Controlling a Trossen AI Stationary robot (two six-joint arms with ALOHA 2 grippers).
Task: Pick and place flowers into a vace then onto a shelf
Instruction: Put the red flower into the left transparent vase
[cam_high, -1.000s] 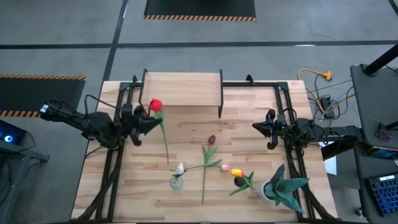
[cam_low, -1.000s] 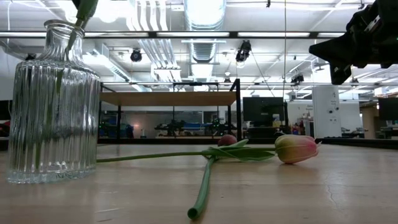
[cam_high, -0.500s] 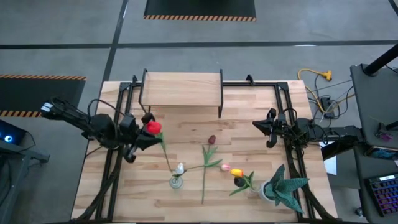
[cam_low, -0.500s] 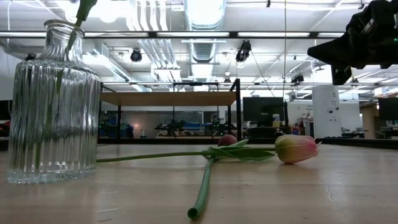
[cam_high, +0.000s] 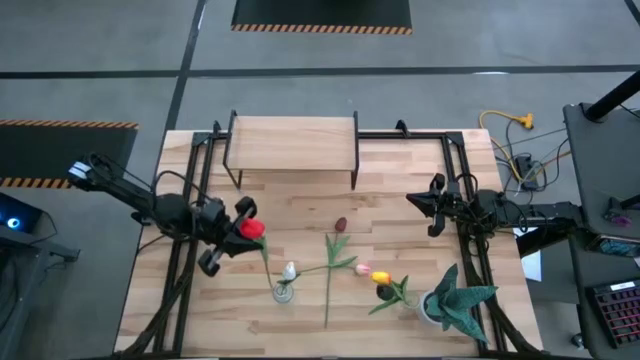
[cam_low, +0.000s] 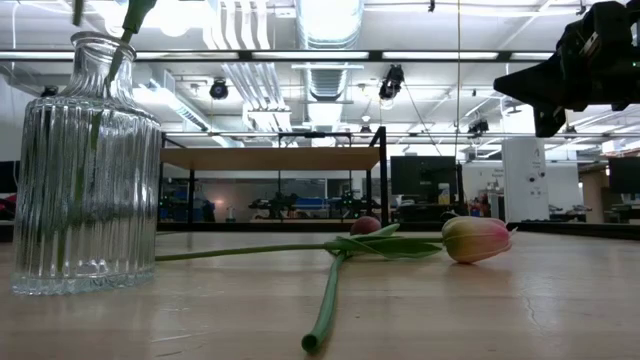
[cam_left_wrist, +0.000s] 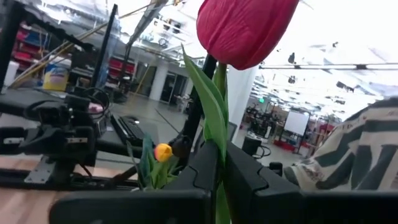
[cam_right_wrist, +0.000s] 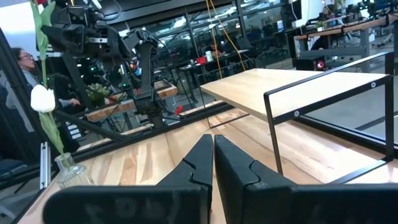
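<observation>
My left gripper (cam_high: 238, 234) is shut on the red tulip (cam_high: 250, 228), up off the table just left of the ribbed glass vase (cam_high: 285, 293). The tulip's stem (cam_high: 266, 262) slants down toward the vase, and its lower end (cam_low: 78, 10) shows beside the neck of the vase (cam_low: 85, 170). A white tulip (cam_high: 290, 270) stands in the vase. Maroon (cam_high: 341, 224) and pink tulips lie flat on the table; an orange-yellow one stands upright. My right gripper (cam_high: 415, 205) hovers shut over the table's right side. The shelf (cam_high: 293, 140) stands at the far edge. My left gripper pinches the red tulip's stem (cam_left_wrist: 219, 84) between its two fingers (cam_left_wrist: 205, 171), a little below the head (cam_left_wrist: 242, 28). The fingers come from the table's left and lie across the stem. The tulip is lifted clear, its head above the fingers and its stem hanging slanted below.
A spiky green plant in a white pot (cam_high: 450, 300) stands at the near right corner. Black frame rails (cam_high: 190, 210) run along the table's left and right sides. Bare wood lies between the shelf and the tulips. A person (cam_right_wrist: 25, 62) is in the room behind.
My left gripper has carried the red tulip toward the near edge, toward the vase. The tulip's head has travelled with it, and the stem's lower end now shows by the vase's neck in the low view.
</observation>
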